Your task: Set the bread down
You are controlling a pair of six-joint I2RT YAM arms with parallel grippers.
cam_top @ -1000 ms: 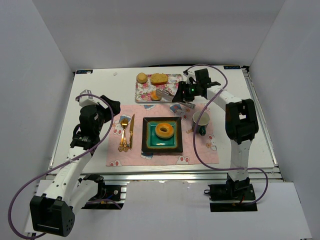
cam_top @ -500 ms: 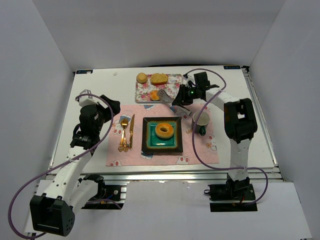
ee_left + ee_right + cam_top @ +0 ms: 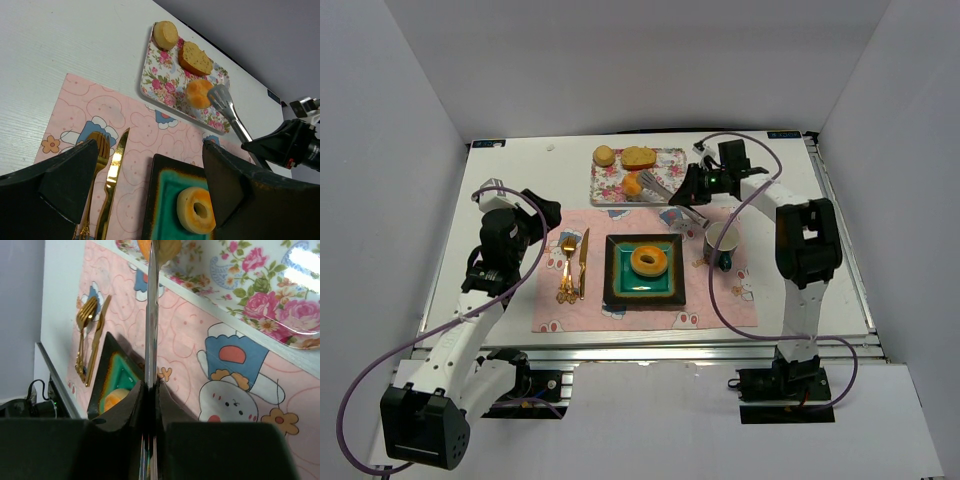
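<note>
Left wrist view: small orange bread (image 3: 198, 93) on the floral tray (image 3: 159, 75), out ahead of the right hand (image 3: 150, 390) at the tips of the tongs (image 3: 231, 116). Clenched tight on those tongs within the last second — bread likely pinched, ready to lift toward the plate (image 3: 167, 215). Left hand (image 3: 147, 175) spread wide, idle.

Overhead view of a white worktop (image 3: 520, 170). The right tool (image 3: 694, 186) grips silver tongs (image 3: 658, 186) whose tips meet a small orange bread roll (image 3: 632, 185) on a floral tray (image 3: 672, 160). Nearer, a doughnut (image 3: 648, 260) sits on a square teal plate (image 3: 616, 290) on a pink placemat (image 3: 560, 315).
</note>
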